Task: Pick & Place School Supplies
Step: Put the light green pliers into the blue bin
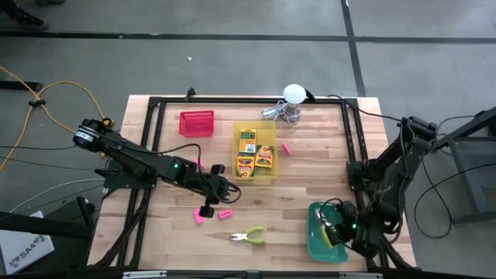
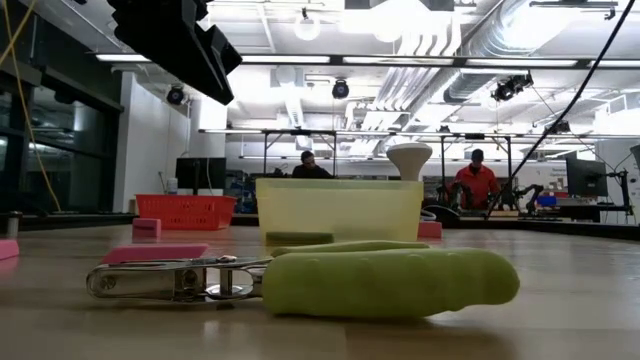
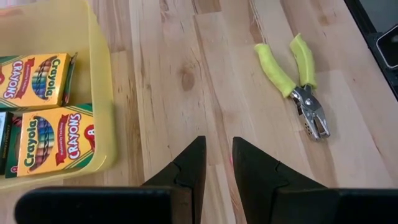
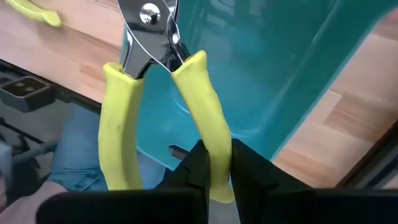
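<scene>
Several yellow-and-green crayon boxes [image 1: 246, 164] [image 3: 55, 140] lie flat in the yellow bin [image 1: 270, 130]. One tool with yellow-green handles [image 1: 248, 235] [image 3: 292, 68] lies flat on the table near its near edge. Pink erasers [image 1: 225, 214] [image 1: 286, 147] lie scattered around it and the bin. My left gripper [image 1: 211, 203] [image 3: 217, 149] hovers over bare wood between the yellow bin and that tool, fingers a little apart, holding nothing. My right gripper [image 1: 339, 225] [image 4: 216, 155] is over the green bin [image 1: 316, 242], shut on a second tool [image 4: 149, 56]. My right gripper pinches one yellow handle of the tool [image 4: 208, 106] between its two fingers, near the handle's free end, the fingers lying along it. The other handle [image 4: 118, 137] is free. The tool is lifted clear above the green bin, its metal jaws [image 4: 149, 18] pointing away from the fingers.
A red bin [image 1: 196, 122] stands at the far left of the table. A white lamp with a coiled cord sits at the far edge. Black frame rails [image 1: 353, 132] run along the table's sides. People stand in the room beyond [image 2: 477, 180].
</scene>
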Controlling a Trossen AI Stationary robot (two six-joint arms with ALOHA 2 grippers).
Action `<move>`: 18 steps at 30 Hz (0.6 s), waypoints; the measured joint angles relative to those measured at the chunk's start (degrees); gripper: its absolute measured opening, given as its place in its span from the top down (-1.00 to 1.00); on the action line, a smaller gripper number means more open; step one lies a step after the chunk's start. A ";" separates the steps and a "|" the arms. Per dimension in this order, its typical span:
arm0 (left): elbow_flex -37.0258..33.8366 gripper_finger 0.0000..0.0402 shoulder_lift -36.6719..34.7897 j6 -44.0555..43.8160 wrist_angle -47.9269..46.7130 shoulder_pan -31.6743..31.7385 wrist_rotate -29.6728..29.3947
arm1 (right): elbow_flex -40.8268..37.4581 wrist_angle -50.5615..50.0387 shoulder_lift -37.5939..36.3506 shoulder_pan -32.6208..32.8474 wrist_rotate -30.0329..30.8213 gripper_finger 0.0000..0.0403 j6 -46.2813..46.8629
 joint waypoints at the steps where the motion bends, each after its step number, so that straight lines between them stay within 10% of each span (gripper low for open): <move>1: 0.00 0.63 -0.01 0.00 0.24 0.00 -0.02 | 0.01 0.73 0.86 0.14 -0.02 0.84 0.01; 18: 0.00 0.63 0.00 -0.07 0.54 0.00 -0.04 | 0.01 1.50 11.96 -1.42 -4.68 0.84 1.58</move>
